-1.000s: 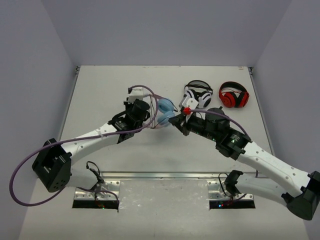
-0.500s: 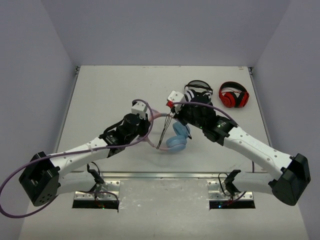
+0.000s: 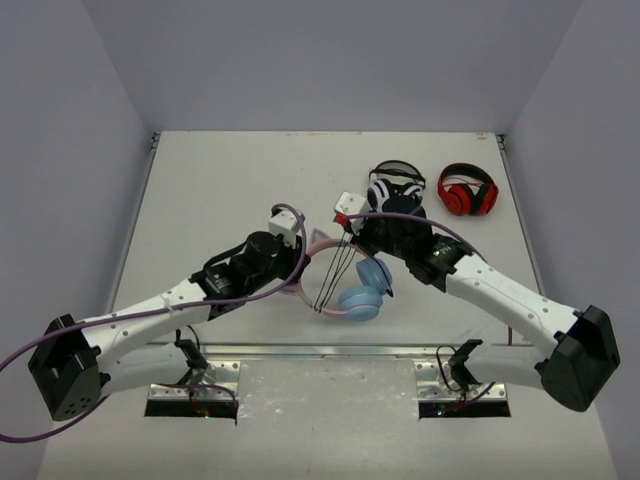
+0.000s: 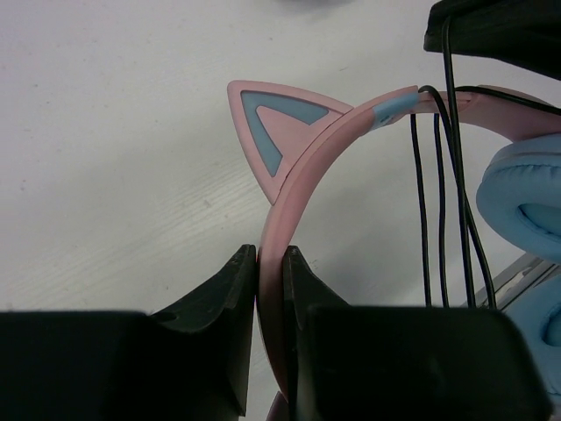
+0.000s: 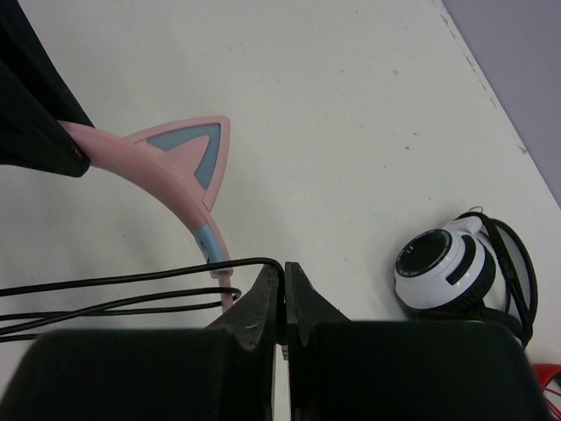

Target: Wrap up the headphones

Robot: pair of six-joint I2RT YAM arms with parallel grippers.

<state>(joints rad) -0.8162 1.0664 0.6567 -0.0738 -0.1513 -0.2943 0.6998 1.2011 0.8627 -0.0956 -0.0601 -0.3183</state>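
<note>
The headphones [image 3: 362, 290] have a pink cat-eared headband [image 4: 302, 153] and light blue ear cups [image 4: 526, 197]. They are held over the middle of the table. My left gripper [image 3: 300, 262] is shut on the headband [image 3: 322, 247], which sits between its fingertips [image 4: 238, 272]. My right gripper [image 3: 352, 228] is shut on the thin black cable [image 5: 149, 281]. Several cable strands [image 3: 335, 278] run across the headband [image 5: 166, 189] and down toward the ear cups.
A white-and-black pair of headphones [image 3: 393, 187] lies at the back right, also in the right wrist view [image 5: 451, 267]. A red-and-black pair [image 3: 467, 191] lies to its right. Grey walls enclose the table on three sides.
The headphones swung from upright at the centre to hanging lower, ear cups toward the front. My right gripper moved down with the cable. My left gripper moved slightly right.
</note>
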